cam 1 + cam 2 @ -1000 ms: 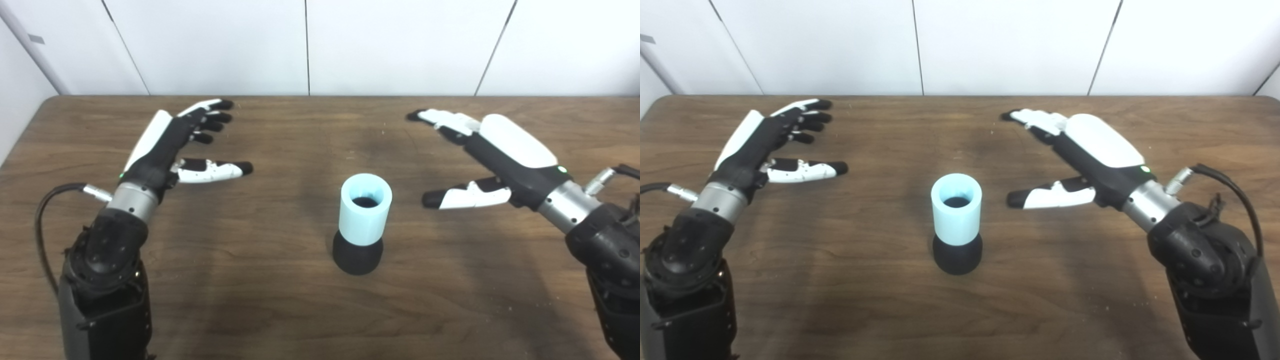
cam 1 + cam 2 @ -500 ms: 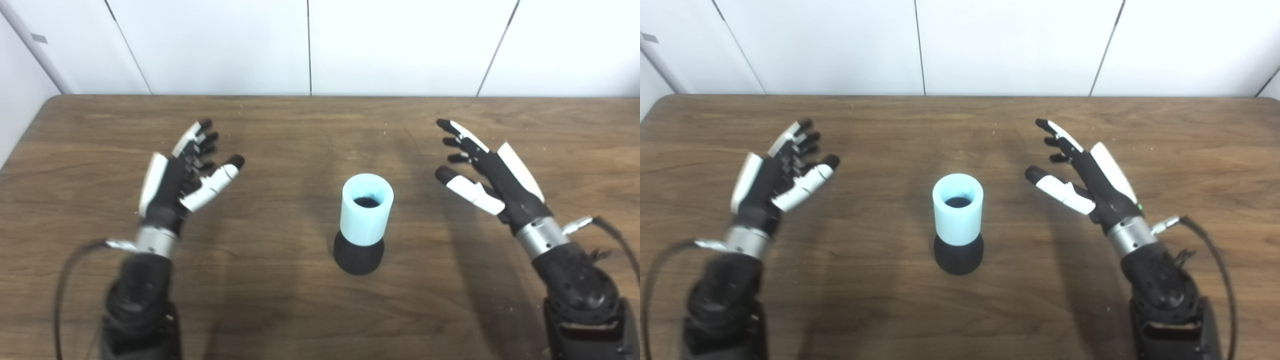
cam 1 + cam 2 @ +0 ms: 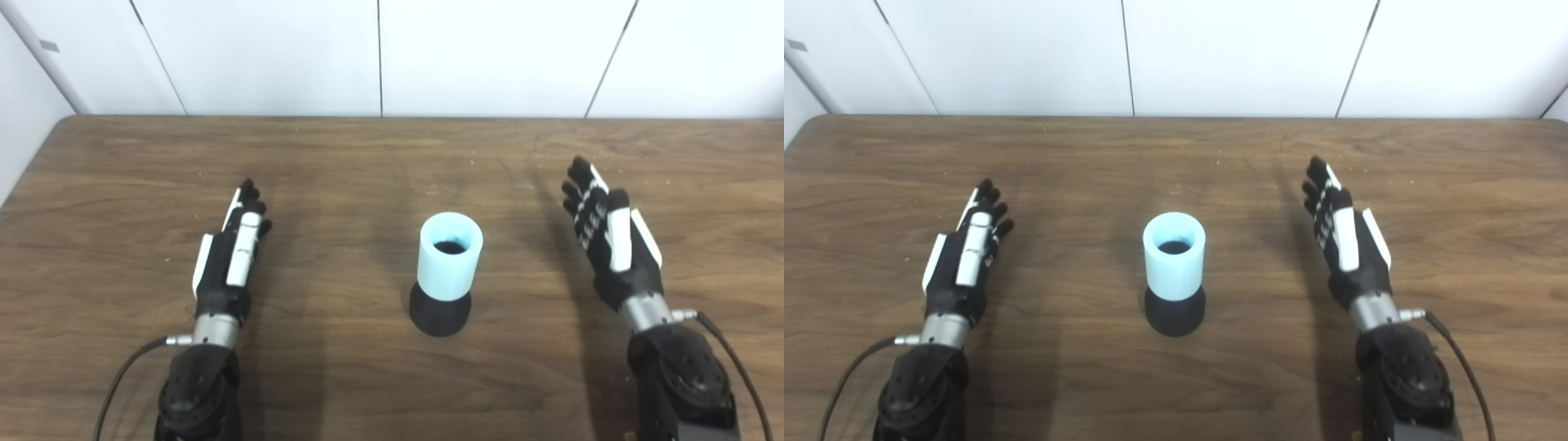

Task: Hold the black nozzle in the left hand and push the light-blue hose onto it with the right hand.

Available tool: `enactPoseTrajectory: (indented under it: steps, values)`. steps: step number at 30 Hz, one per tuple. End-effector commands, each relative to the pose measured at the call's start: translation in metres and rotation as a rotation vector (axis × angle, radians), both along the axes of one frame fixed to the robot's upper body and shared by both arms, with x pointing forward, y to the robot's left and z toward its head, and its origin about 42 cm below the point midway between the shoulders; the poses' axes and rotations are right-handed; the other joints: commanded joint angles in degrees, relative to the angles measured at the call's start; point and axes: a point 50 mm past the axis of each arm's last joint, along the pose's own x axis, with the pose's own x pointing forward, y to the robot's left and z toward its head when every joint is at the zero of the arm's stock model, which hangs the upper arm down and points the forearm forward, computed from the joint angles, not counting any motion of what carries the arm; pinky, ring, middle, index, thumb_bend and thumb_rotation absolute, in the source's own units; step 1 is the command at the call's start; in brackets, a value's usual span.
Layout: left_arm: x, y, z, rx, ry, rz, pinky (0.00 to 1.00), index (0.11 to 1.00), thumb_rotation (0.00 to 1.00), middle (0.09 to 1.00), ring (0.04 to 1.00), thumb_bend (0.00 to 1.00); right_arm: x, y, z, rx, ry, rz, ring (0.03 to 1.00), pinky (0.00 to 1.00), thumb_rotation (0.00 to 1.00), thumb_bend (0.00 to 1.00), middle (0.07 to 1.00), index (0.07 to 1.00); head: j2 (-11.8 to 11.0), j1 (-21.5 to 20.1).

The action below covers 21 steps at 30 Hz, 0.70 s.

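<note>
Above the wooden table (image 3: 367, 153) hover left hand (image 3: 229, 257) and right hand (image 3: 606, 239) edge-up, fingers straight, holding nothing.

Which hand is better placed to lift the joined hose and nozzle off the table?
Neither clearly. The left hand and right hand are both open, well apart from the light-blue hose seated on the black nozzle.

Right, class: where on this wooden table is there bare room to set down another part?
The wooden table lies bare along the far strip by the white wall, and between each hand and the middle piece. The left hand and right hand flank the light-blue hose, which stands on the black nozzle. No spot looks crowded.
</note>
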Motion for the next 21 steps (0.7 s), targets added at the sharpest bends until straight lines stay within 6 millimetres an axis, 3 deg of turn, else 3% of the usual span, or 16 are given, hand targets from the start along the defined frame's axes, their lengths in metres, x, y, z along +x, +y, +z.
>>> enactPoseTrajectory:
  steps: [1,11,21]
  values:
    - [0.001,0.002,0.01,0.018,-0.055,0.004,0.96,0.984,0.94,0.987,0.98,0.44,0.005,-0.004,0.024,-0.034,-0.121,-0.009,1.0,1.0,1.0,0.62,0.997,0.981,0.03,0.05]
    - [-0.003,0.008,-0.002,0.029,-0.042,-0.023,0.97,0.978,0.96,0.986,0.987,0.44,0.0,-0.007,0.02,-0.097,-0.121,-0.013,1.0,0.99,1.0,0.62,0.988,0.975,-0.12,0.04]
    - [-0.007,0.006,0.018,0.031,-0.09,-0.029,0.96,0.96,0.97,0.971,0.974,0.47,-0.001,-0.007,0.019,-0.14,-0.13,-0.021,0.999,1.0,1.0,0.62,0.986,0.968,-0.62,0.98]
